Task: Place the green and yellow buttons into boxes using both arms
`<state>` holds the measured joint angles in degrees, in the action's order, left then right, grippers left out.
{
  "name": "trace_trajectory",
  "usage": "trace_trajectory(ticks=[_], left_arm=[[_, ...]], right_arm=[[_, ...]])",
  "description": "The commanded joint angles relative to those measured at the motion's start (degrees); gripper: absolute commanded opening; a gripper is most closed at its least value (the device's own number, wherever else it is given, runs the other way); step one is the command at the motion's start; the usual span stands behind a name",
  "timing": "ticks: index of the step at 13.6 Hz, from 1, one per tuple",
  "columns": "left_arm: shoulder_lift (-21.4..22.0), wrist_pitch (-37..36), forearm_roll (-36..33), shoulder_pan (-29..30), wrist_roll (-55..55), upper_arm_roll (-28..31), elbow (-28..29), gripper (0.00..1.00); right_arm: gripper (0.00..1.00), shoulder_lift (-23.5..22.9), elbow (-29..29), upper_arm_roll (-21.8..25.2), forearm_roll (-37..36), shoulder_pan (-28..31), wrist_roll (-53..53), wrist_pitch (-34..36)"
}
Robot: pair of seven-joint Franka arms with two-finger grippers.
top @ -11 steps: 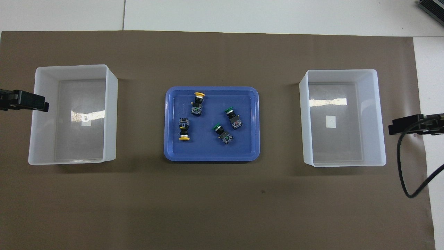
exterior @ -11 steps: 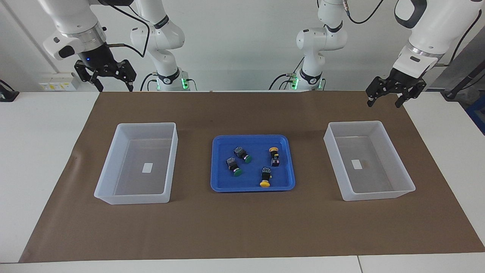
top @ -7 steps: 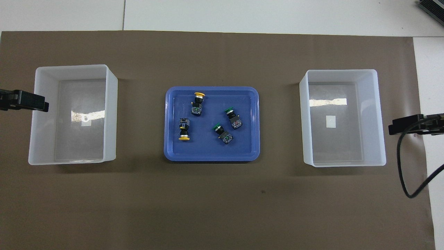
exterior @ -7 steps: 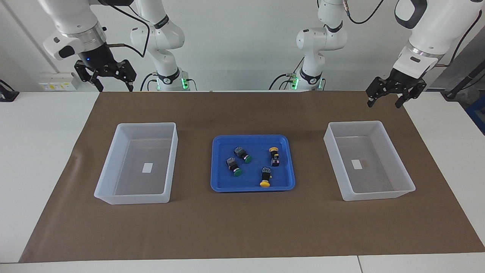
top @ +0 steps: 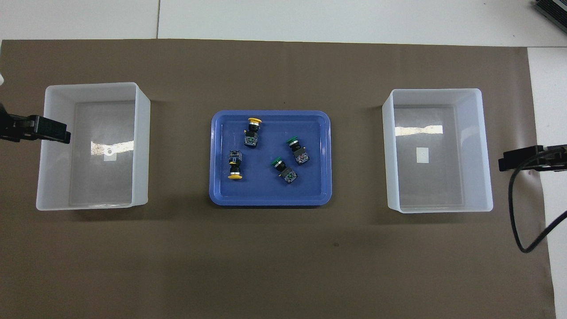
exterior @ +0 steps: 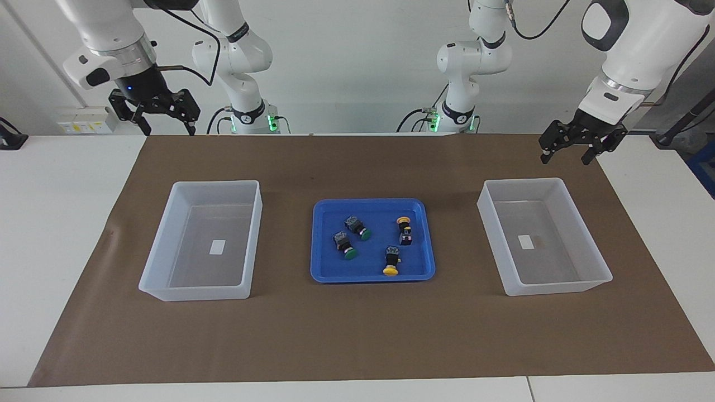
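At the upper left of the facing view the right gripper (exterior: 155,114) hangs in the air over the mat's edge, fingers splayed wide and holding nothing. It looks parked there so the box below it stays clear. In the overhead view only its tip shows at the right edge.

Lower down, at left of centre, sits one box (exterior: 203,241), with nothing in it but a small white label on its floor. Its place at the right arm's end suits that arm for dropping buttons in.

In the middle of the frame lies the blue tray (exterior: 373,273), which gathers all four buttons within reach of both arms. The two green buttons (exterior: 357,227) (exterior: 345,246) lie on their sides in the tray's left half. The two yellow buttons (exterior: 404,229) (exterior: 392,261) lie in its right half. None touches another, so each could be pinched alone, I think.

At right of centre is the second box (exterior: 543,236), also empty but for a label.

At the upper right the left gripper (exterior: 575,147) hovers above the mat just above that box's top corner in the picture, fingers spread and empty. I judge that no button has been picked yet.
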<state>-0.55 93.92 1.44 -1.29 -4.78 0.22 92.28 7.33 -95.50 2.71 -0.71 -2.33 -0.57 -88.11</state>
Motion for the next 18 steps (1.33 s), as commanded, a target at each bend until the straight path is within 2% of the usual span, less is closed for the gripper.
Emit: trace_trajectory(ticks=[1, 5, 7, 12, 14, 18], left_arm=[[1.1, 2.6, -0.1, -0.9, 0.7, 0.5, 1.7, 1.0], [1.0, 5.5, -0.3, -3.1, 0.8, 0.5, 2.5, 1.0], [0.7, 6.4, -0.4, -5.2, 1.3, 0.5, 3.3, 1.0], [-1.7, 15.0, -0.4, -11.4, 6.1, 0.4, 9.6, 1.0], [-3.0, 20.6, -0.4, -14.3, 11.4, 0.4, 12.7, 1.0], [-4.5, 31.0, -0.3, -19.0, 14.0, 0.4, 19.5, 1.0]], right_arm=[[1.0, 1.5, -3.8, -1.8, -0.1, -1.1, 1.6, -4.3], [1.0, -1.1, -9.5, -1.8, 0.4, -7.2, 1.7, -16.6], [1.0, -2.8, -11.6, -1.8, 3.1, -8.5, 2.1, -21.6], [1.0, -13.4, -11.3, -1.9, 4.4, -14.4, 1.7, -33.2], [1.0, -17.3, -11.5, -1.9, 4.5, -17.3, 1.5, -38.9], [1.0, -24.7, -11.5, -1.9, 4.6, -21.6, -0.2, -49.8]])
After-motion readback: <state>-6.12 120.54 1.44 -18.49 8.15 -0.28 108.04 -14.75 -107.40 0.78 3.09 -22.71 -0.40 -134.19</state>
